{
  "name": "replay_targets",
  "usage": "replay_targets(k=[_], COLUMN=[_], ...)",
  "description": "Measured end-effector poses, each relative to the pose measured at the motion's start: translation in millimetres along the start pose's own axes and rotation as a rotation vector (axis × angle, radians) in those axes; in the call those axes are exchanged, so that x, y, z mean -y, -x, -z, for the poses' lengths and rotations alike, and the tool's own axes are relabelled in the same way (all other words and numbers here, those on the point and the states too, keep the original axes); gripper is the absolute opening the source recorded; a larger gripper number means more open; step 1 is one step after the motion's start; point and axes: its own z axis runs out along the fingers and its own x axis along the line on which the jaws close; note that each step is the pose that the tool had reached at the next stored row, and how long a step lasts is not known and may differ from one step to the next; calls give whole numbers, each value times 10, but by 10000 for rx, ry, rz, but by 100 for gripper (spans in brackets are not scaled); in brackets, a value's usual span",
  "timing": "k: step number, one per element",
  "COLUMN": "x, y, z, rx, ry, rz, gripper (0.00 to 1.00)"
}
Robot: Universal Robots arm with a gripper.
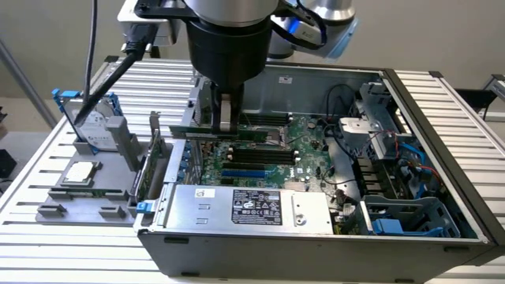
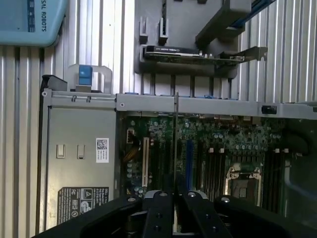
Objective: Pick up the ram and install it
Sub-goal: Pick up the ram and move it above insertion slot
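Nearest the wrist camera, two black fingers (image 2: 158,215) are closed in on the ram (image 1: 193,134), pinching the green stick between them. In that view the stick appears edge-on as a thin strip running away from the fingers.

- Position of ram: held level under the arm (image 1: 229,47), above the open case (image 1: 316,257), its far end reaching over the rear rim.
- Alignment: its length runs parallel with the long black slots (image 1: 261,155) and well above them. It touches no slot.
- Inside case: a grey power supply (image 1: 245,207) with a black label sits against the near wall.
- Outside case, at the exterior view's left: a grey tray (image 1: 59,212) carries an upright hard drive (image 1: 93,127) and a flat processor (image 1: 81,171).
- Support: case and tray both rest on a slatted metal counter (image 1: 71,254).
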Motion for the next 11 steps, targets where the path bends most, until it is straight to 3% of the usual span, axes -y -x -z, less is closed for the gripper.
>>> replay_targets(k=[6,11], x=[264,383], y=[38,171], z=[5,-20], rx=[3,4], ry=[1,0], rz=[0,-1], gripper=[14,14])
